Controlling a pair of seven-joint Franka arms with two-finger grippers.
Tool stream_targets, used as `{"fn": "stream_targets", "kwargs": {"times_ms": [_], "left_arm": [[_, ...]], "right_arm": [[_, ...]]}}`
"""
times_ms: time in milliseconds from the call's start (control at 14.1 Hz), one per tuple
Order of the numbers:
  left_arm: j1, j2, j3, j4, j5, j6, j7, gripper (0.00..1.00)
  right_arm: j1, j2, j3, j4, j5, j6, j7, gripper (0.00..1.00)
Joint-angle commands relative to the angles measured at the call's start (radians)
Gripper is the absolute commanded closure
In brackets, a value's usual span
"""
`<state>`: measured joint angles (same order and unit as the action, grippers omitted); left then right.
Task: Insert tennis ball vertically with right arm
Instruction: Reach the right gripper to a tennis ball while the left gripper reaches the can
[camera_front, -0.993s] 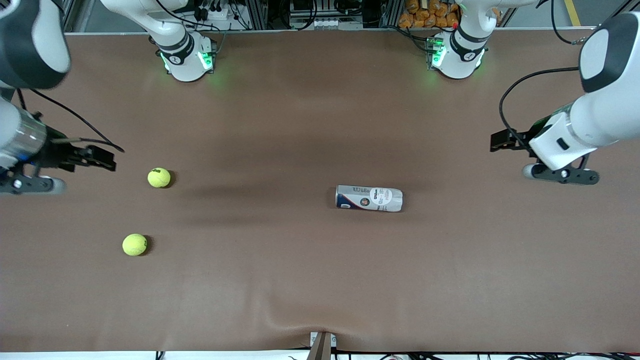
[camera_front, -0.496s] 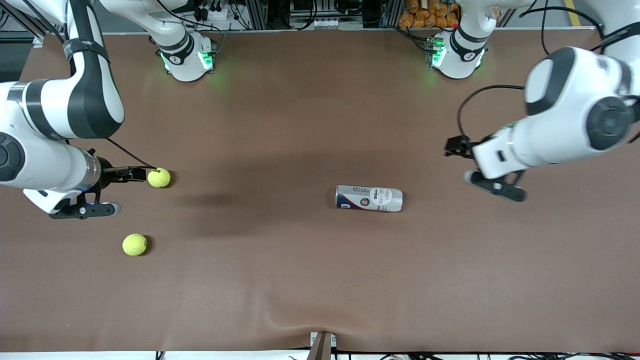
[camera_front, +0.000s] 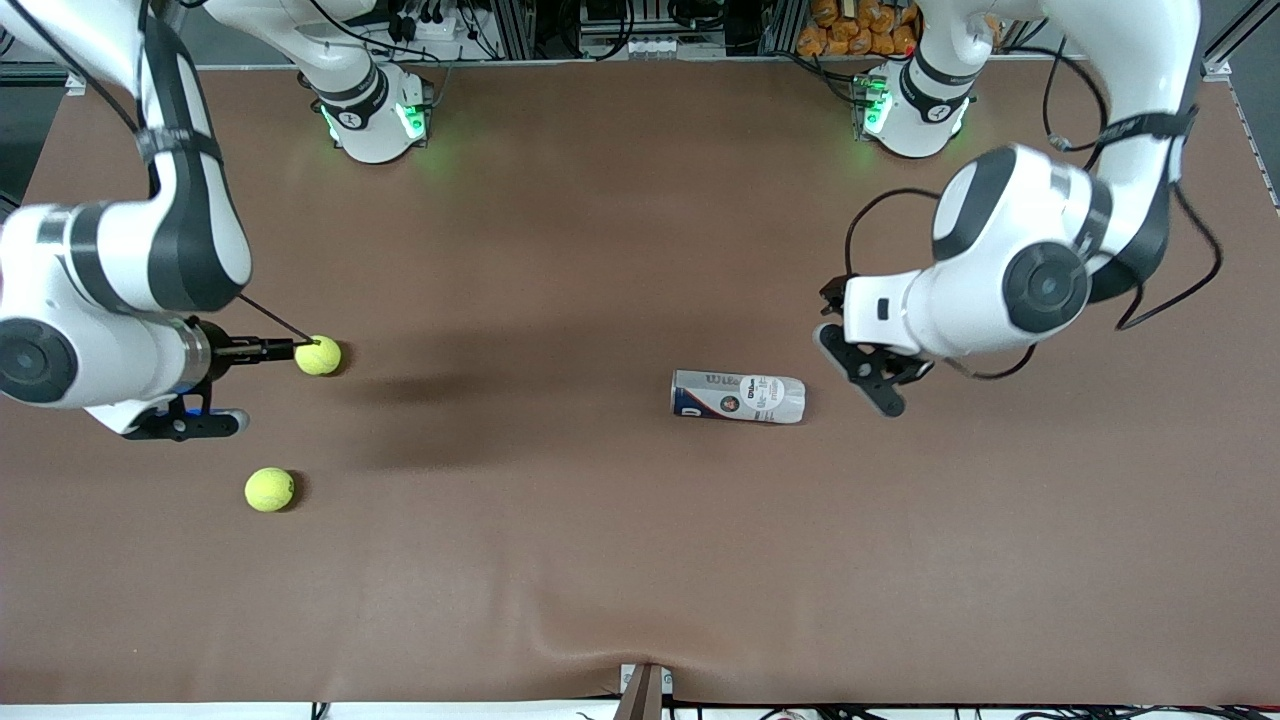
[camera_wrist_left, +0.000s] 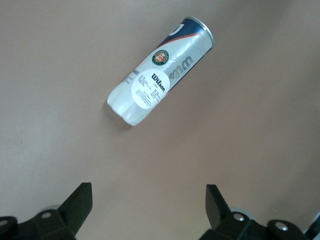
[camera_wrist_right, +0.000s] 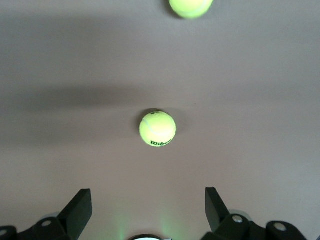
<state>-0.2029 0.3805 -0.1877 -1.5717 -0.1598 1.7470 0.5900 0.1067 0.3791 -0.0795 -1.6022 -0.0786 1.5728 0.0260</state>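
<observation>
Two yellow-green tennis balls lie on the brown table toward the right arm's end. One ball (camera_front: 318, 355) (camera_wrist_right: 157, 128) carries dark print, and the other ball (camera_front: 269, 489) (camera_wrist_right: 190, 6) lies nearer to the front camera. My right gripper (camera_front: 262, 385) (camera_wrist_right: 148, 200) hangs open over the table beside the printed ball, with nothing between its fingers. A white and blue Wilson ball can (camera_front: 738, 397) (camera_wrist_left: 160, 80) lies on its side near the table's middle. My left gripper (camera_front: 860, 350) (camera_wrist_left: 149, 200) hovers open and empty over the table just beside the can's white end.
Both arm bases (camera_front: 375, 120) (camera_front: 910, 110) glow green along the table's edge farthest from the front camera. A black cable (camera_front: 1150, 300) loops from the left arm's wrist. The brown table cover (camera_front: 600, 560) has a wrinkle near its front edge.
Both arms have swung in from the table's ends. The left gripper has come close to the can. The right gripper has come nearer the printed ball and turned slightly.
</observation>
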Motion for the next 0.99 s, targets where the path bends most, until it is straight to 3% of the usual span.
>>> {"fn": "stream_targets", "kwargs": {"times_ms": [0, 567, 922], "left_arm": [[-0.010, 0.052, 0.005, 0.025, -0.004, 0.055, 0.184, 0.00], [-0.162, 0.139, 0.002, 0.024, 0.152, 0.271, 0.277, 0.00], [-0.223, 0.202, 0.002, 0.021, 0.262, 0.362, 0.292, 0.00]], "right_arm": [[-0.036, -0.028, 0.009, -0.120, -0.006, 0.090, 0.000, 0.00], [-0.094, -0.057, 0.009, -0.402, 0.006, 0.433, 0.000, 0.00], [-0.096, -0.048, 0.007, -0.453, 0.111, 0.480, 0.014, 0.00]]}}
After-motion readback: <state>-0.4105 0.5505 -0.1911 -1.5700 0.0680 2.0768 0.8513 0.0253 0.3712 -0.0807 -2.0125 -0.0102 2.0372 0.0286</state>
